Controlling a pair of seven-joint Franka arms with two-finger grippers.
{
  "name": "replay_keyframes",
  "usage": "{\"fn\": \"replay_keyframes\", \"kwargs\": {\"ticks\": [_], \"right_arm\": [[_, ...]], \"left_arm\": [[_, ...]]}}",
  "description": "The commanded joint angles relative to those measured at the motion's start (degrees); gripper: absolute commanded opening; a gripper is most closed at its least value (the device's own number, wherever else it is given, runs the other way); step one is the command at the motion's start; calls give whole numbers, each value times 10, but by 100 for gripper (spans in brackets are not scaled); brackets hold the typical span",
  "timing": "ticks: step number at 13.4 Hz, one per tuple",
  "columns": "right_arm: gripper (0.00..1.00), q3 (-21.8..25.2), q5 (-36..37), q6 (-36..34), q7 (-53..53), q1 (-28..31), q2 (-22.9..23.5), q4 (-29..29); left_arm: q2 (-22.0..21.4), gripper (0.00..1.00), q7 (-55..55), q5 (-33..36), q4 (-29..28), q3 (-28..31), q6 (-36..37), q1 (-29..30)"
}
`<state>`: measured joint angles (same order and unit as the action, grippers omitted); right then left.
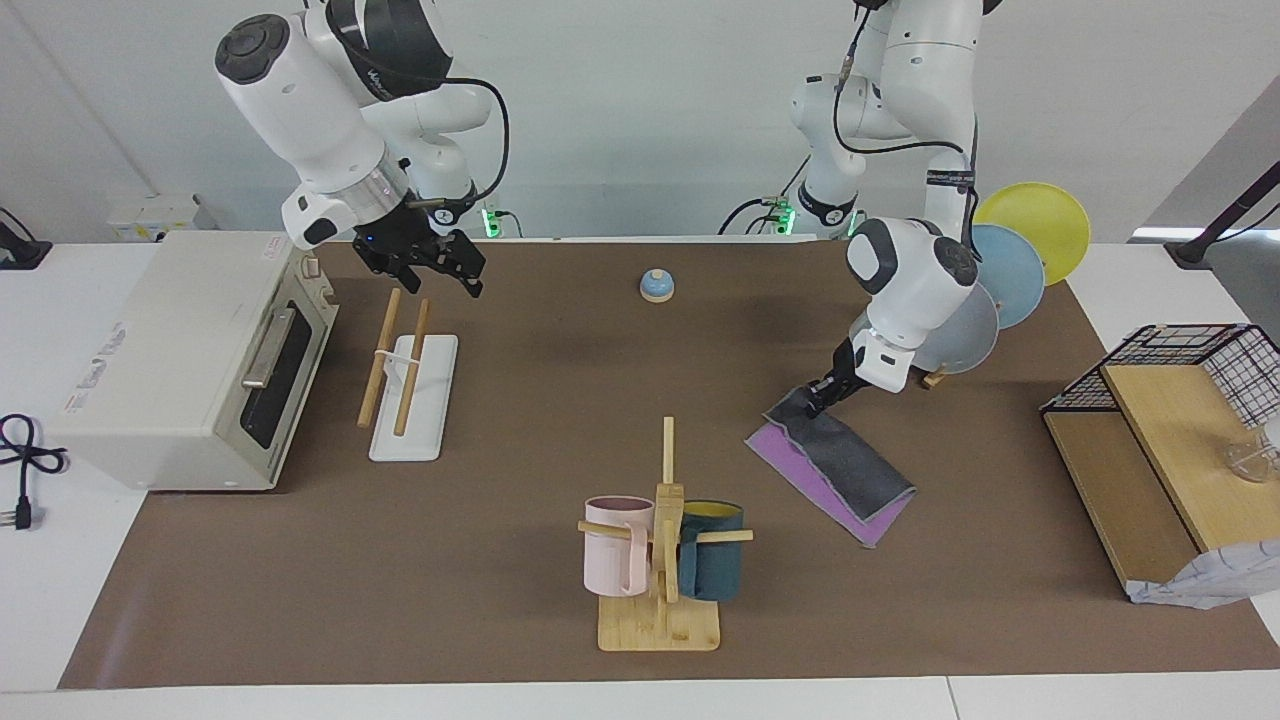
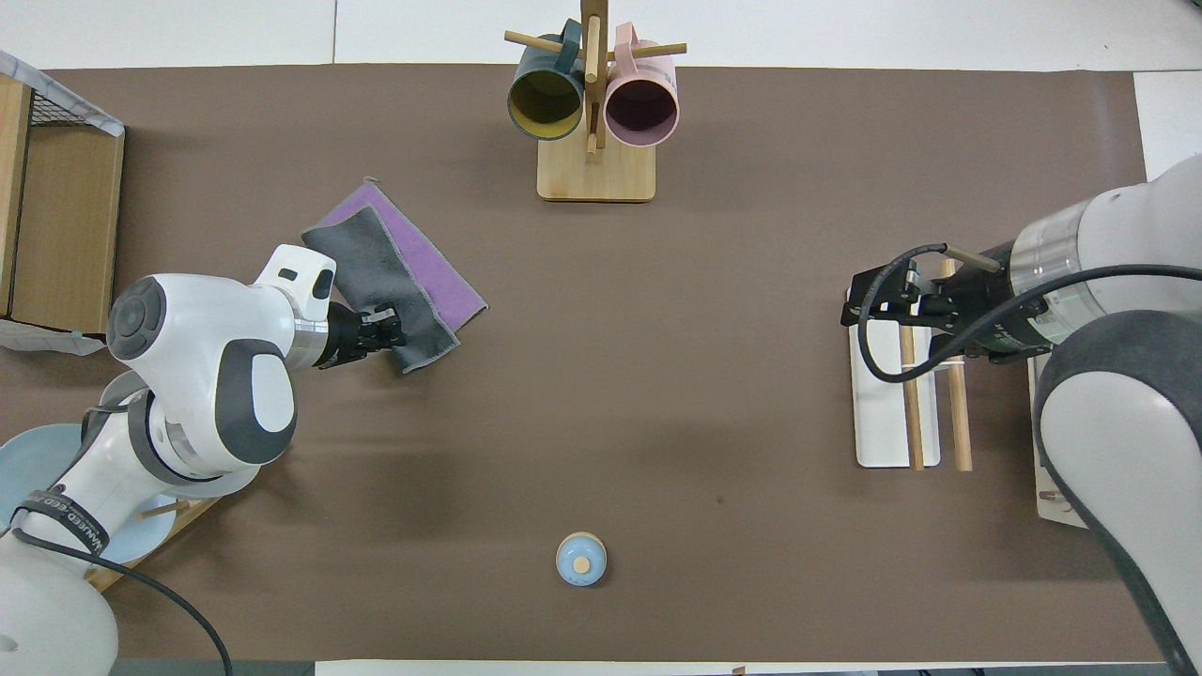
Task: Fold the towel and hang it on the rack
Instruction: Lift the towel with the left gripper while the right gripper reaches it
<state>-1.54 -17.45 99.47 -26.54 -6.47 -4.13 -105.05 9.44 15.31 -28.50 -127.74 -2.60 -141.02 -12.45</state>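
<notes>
The towel [image 1: 845, 465] lies toward the left arm's end of the table, its dark grey face folded over the purple face, with a purple strip showing along one side. It also shows in the overhead view [image 2: 399, 268]. My left gripper [image 1: 818, 398] is down at the towel's edge nearest the robots and is shut on the grey layer; it shows in the overhead view [image 2: 390, 330] too. The rack [image 1: 415, 400], a white base with two wooden rods, lies toward the right arm's end [image 2: 887, 413]. My right gripper [image 1: 440, 268] hangs open and empty over the rack's end farthest from the robots.
A toaster oven [image 1: 190, 360] stands beside the rack. A mug tree [image 1: 665, 540] with a pink and a teal mug stands farther from the robots at the middle. A small blue bell [image 1: 656, 286], a plate stand with plates [image 1: 1000, 270] and a wooden shelf [image 1: 1170, 430] are also here.
</notes>
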Motion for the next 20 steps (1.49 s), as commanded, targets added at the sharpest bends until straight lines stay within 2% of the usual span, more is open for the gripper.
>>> {"fn": "replay_keyframes", "kwargs": {"ticks": [1,5,6,9,11,13,17,20], "right_arm": [[100,0,-60,27,-73,0,-23,-34],[100,0,-121,69,-139,-1,-35,-66],[100,0,-155,82,-174,-5,-34,-71],[100,0,-204,130,-214,-26,-20,-76],[100,0,-250,185,-249,-50,1,-76],[100,0,-294,273,-306,-97,22,-75],[100,0,-377,381,-342,-158,62,-74],[100,0,-406,391,-354,-164,67,-74]], "left_arm": [[-14,0,63,-8,51,1,83,7],[-20,0,203,1,129,2,192,6],[-20,0,247,3,153,1,219,4],[-28,0,375,7,204,-6,266,-2],[-55,0,464,2,209,-27,265,-3],[-70,0,561,-2,213,-49,258,-3],[-75,0,741,-1,239,-107,238,-3],[-78,0,813,-1,235,-133,205,-5]]}}
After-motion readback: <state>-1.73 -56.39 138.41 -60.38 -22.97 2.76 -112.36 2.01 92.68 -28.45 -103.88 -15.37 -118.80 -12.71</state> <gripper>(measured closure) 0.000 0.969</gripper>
